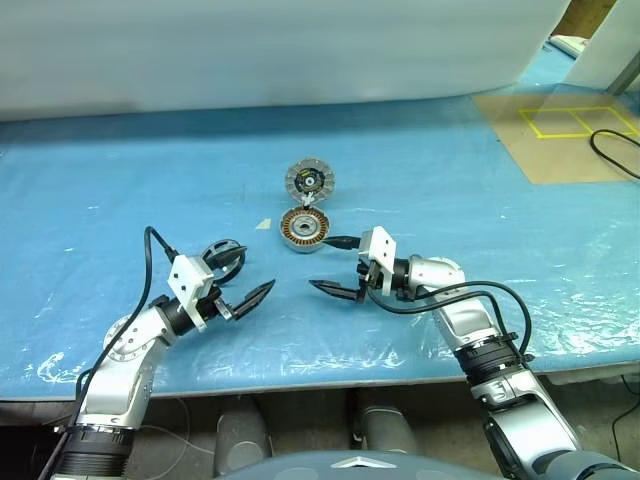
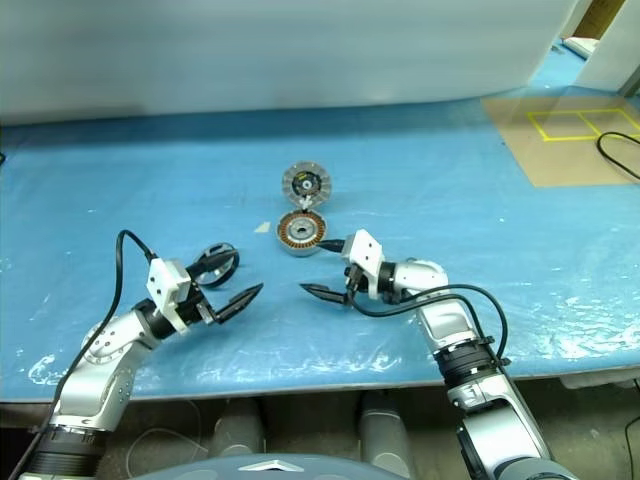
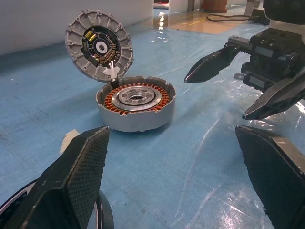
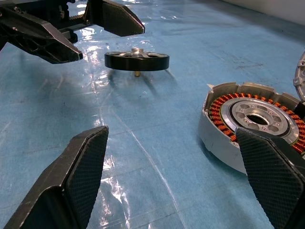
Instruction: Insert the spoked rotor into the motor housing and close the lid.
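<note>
Motor parts on a blue plastic-covered table [image 1: 120,180].
Silver-grey motor housing [image 3: 136,114] ringed with copper-orange windings; grey ribbed lid [image 3: 99,45]; black spoked rotor [image 4: 137,59].

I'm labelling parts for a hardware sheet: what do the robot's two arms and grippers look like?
Both arms are silver-grey metal segments with black ribbed collars near the base. Each wrist carries a white block, and a black cable loops from it back along the arm. The left gripper and right gripper each have two black, pointed, wedge-shaped fingers whose inner pads are finely cross-hatched.
</note>
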You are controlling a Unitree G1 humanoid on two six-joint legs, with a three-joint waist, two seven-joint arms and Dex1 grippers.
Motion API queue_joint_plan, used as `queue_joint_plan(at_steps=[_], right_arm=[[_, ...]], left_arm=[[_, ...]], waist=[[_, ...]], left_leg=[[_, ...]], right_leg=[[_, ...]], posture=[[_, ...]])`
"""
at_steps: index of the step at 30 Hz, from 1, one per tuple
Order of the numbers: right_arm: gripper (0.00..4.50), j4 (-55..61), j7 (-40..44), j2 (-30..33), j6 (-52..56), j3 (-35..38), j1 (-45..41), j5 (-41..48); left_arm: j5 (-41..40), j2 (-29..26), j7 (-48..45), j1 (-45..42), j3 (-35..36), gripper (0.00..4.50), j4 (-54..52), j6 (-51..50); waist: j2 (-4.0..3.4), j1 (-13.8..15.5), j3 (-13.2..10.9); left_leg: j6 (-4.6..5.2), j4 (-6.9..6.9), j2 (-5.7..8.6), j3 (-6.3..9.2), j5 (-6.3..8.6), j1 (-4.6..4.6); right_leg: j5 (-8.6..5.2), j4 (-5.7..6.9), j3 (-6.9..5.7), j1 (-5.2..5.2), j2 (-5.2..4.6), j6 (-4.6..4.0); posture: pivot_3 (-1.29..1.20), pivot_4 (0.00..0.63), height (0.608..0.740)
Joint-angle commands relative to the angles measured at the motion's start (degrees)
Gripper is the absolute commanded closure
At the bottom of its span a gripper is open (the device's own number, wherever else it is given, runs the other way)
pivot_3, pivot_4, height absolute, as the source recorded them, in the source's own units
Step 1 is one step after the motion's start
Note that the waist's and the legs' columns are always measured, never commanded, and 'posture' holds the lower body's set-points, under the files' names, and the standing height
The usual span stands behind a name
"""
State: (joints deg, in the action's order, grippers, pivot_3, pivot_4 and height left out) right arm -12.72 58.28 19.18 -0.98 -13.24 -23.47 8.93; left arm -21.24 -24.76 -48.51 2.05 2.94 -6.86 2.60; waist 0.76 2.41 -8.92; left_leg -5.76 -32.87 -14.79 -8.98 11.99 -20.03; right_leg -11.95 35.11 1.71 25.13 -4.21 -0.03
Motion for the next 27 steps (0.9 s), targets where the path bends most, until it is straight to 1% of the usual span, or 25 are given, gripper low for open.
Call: queue_joint_plan(at_steps=[1, 27], right_arm=[[0.00, 1.44, -0.20, 0.08, -1.10, 0.05, 0.00, 0.04], [0.00, -0.14, 0.42, -0.23, -1.53, 0.12, -2.05, 0.13]], left_arm=[[-0.18, -0.58, -0.44, -0.44, 0.25, 0.04, -1.22, 0.95], [0.63, 0.08, 0.19, -0.29, -0.11, 0.04, -0.78, 1.53]], waist=[[0.00, 0.00, 0.00], [0.00, 0.00, 0.00]], left_leg=[[0.00, 0.00, 0.00, 0.00, 0.00, 0.00], [0.02, 0.00, 0.00, 0.00, 0.01, 0.00]], right_leg=[[0.00, 0.00, 0.00, 0.00, 0.00, 0.00], [0.00, 0.00, 0.00, 0.00, 0.00, 0.00]], posture=[[0.00, 0.150, 0.740], [0.00, 0.150, 0.740]])
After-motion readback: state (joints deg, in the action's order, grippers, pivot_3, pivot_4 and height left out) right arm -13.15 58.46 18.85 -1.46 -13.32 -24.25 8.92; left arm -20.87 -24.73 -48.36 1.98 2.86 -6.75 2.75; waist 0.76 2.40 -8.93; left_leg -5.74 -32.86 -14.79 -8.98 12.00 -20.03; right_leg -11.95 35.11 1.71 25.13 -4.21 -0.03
